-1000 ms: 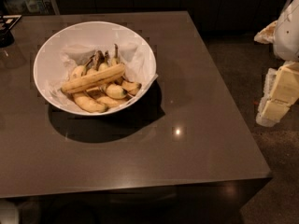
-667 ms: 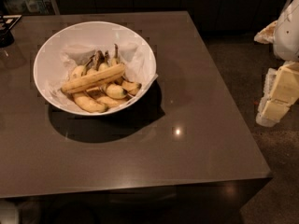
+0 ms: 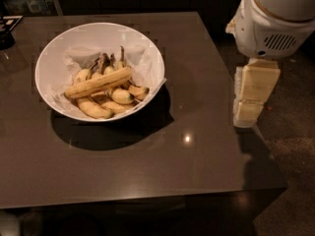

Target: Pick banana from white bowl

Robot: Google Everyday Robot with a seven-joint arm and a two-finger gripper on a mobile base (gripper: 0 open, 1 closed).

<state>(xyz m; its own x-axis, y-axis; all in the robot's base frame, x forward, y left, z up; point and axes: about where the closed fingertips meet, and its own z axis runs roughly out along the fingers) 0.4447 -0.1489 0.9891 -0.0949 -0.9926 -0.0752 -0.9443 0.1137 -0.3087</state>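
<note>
The white bowl stands on the back left part of a dark table, lined with crumpled white paper. The banana, long, nearly straight and pale yellow, lies across the top of several shorter curved bananas with dark stems. My gripper hangs below the white arm housing at the right, over the table's right edge. It is well to the right of the bowl and touches nothing.
The dark brown table has its right edge under the gripper and its front edge low in view. A black object sits at the far left back corner. Speckled floor lies to the right.
The arm has moved in from the right edge of view toward the table, and the gripper now hangs over the table's right edge. The bowl and bananas have not moved.
</note>
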